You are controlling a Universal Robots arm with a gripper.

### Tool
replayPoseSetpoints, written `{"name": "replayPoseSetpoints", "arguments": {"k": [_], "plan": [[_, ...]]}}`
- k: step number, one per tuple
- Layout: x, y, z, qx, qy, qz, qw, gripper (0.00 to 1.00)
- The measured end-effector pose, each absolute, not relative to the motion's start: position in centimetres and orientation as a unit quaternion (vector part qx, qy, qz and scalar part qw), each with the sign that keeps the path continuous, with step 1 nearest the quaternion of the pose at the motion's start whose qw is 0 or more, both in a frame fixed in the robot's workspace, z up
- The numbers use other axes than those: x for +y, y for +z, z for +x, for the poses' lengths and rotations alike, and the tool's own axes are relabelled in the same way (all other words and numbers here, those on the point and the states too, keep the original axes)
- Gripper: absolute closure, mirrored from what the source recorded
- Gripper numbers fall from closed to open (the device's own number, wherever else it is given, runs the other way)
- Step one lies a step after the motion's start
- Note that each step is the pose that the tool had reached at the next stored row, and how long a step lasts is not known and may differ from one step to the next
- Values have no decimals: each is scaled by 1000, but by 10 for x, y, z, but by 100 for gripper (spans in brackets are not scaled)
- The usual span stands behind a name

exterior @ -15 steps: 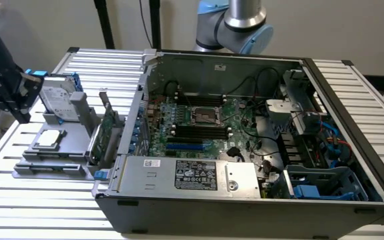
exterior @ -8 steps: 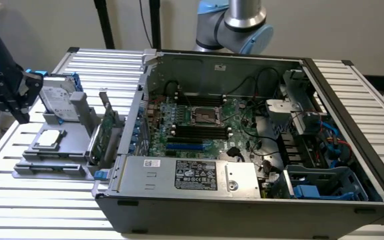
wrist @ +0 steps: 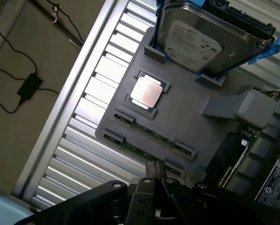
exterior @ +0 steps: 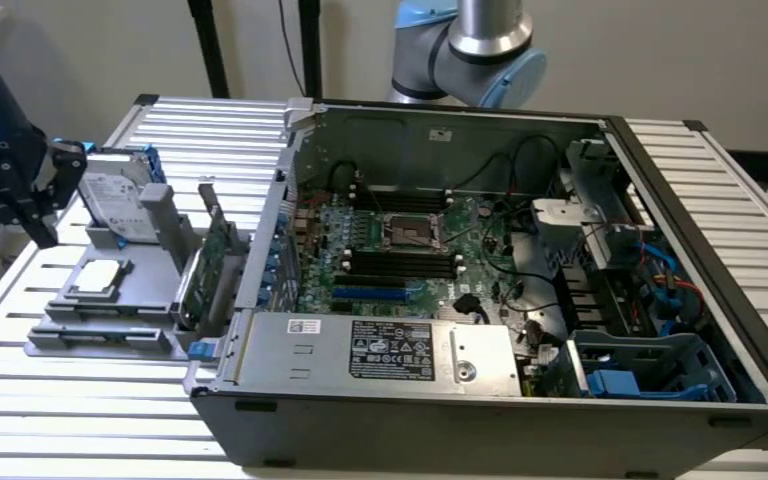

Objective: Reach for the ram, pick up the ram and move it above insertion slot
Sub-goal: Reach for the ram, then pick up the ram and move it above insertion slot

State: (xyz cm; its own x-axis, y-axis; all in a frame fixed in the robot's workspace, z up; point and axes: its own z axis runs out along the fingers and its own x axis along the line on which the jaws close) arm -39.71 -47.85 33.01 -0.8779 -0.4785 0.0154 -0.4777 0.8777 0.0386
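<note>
Wrist view | ram (wrist: 154, 135): thin dark-green stick edge-up in grey tray (wrist: 191, 105) | hand (wrist: 155, 169) nearby, gripper shut, empty

The exterior view looked down from high over the open computer case (exterior: 491, 420) on the slatted tabletop (exterior: 64, 400). The wrist view looked steeply down, close above the grey parts tray (wrist: 191, 117), which both shared.

arm (exterior: 488, 40): grey-and-blue joint at rear | gripper (exterior: 24, 205) (wrist: 156, 171): black, pointing down, far at exterior view's left
</note>
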Motion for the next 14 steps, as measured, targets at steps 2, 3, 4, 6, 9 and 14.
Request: {"name": "replayPoseSetpoints", "arguments": {"k": [2,3,4,6,9,14], "plan": [[-478,330,-397,-964,-17,265,13,89],[-478,330,-397,-962,-16,273,13,89],[-478,330,-397,-959,-16,282,13,89],[-478,330,-397,-954,-16,299,13,89],[-478,330,-397,-945,-16,326,14,89],[-478,330,-397,-930,-15,368,14,89]]}}
